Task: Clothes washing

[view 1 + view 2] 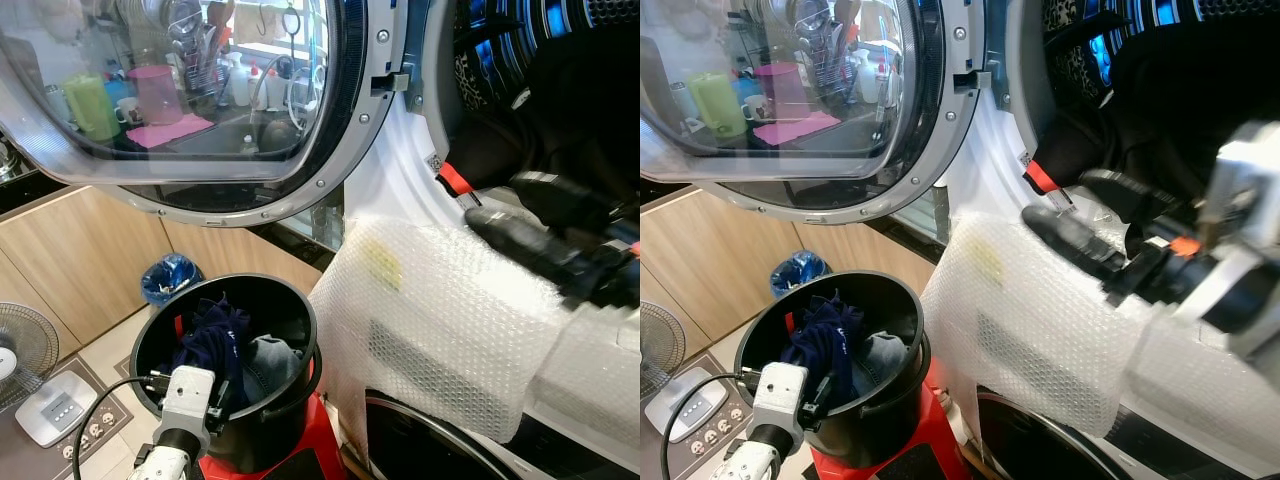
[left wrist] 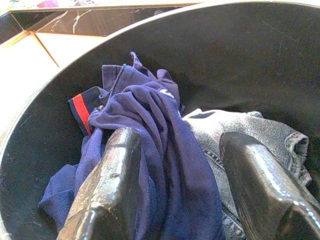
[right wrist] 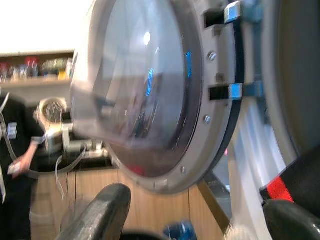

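the left pincer point(image 2: 170, 195) is down in the black bucket point(image 1: 290, 300), its fingers spread to either side of the navy shirt point(image 2: 150, 130), likely to gather it for loading; grey denim point(image 2: 240, 135) lies just beside it. the right pincer point(image 1: 1080, 215) reaches at the washer's mouth, fingers apart, with a dark garment with a red patch point(image 1: 1040, 177) draped just beyond them (whether it grips this i cannot tell). the washer door point(image 1: 200, 100) stands open, well clear of both, for loading.
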Robot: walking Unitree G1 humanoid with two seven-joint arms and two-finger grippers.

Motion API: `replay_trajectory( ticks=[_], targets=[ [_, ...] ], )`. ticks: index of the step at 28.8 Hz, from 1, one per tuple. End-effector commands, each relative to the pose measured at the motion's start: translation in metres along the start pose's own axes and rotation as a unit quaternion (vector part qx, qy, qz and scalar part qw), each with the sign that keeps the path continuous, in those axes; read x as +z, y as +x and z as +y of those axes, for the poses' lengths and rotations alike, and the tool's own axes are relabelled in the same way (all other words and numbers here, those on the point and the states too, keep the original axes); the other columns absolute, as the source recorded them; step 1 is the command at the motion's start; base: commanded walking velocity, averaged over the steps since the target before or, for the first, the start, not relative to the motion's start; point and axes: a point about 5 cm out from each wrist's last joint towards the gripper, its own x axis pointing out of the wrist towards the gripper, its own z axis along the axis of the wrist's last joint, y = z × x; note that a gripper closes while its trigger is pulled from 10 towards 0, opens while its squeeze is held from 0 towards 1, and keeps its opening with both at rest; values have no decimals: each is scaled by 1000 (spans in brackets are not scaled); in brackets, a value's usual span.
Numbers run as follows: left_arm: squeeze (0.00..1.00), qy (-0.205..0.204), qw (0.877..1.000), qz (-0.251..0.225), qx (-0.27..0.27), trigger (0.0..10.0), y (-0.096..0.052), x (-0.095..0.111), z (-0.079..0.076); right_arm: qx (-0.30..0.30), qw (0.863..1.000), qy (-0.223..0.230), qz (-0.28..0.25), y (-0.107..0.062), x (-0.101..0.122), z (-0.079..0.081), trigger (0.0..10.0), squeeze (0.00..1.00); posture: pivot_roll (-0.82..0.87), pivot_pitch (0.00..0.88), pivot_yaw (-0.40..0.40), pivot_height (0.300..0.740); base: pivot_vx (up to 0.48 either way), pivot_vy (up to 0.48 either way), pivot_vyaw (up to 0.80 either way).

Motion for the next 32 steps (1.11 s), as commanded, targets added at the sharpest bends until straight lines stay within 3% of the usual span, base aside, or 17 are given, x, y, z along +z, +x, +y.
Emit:
replay_trajectory(
  ticks=[1, 15, 23, 27, 28, 32],
  targets=[
    [0, 0, 998, 58, -3, 10000, -7, -22, -1, 6, 1000, -3, -9, 4, 3, 4, 10000, 0, -82, 92, 19, 740, 0, 0, 0],
    [0, -1, 999, 53, -3, 10000, -5, -20, -2, -17, 998, 62, -28, 38, -6, 8, 10000, 0, -81, 88, 20, 740, 0, 0, 0],
    [0, -3, 999, 52, -3, 10000, -5, -20, -4, -40, 998, 48, -3, 53, -7, 3, 10000, 0, -77, 80, 21, 740, 0, 0, 0],
    [0, -3, 999, 51, -3, 10000, -4, -19, -4, -112, 993, 46, 19, 64, -8, -19, 10000, 0, -80, 76, 25, 740, 0, 0, 0],
    [0, -3, 999, 51, -3, 10000, -4, -19, -4, -112, 993, 46, 19, 64, -8, -19, 10000, 0, -80, 76, 25, 740, 0, 0, 0],
    [0, -3, 999, 49, -4, 10000, -3, -18, -4, -174, 984, 36, 20, 66, -2, -43, 10000, 0, -78, 69, 29, 740, 0, 0, 0]
  ],
)
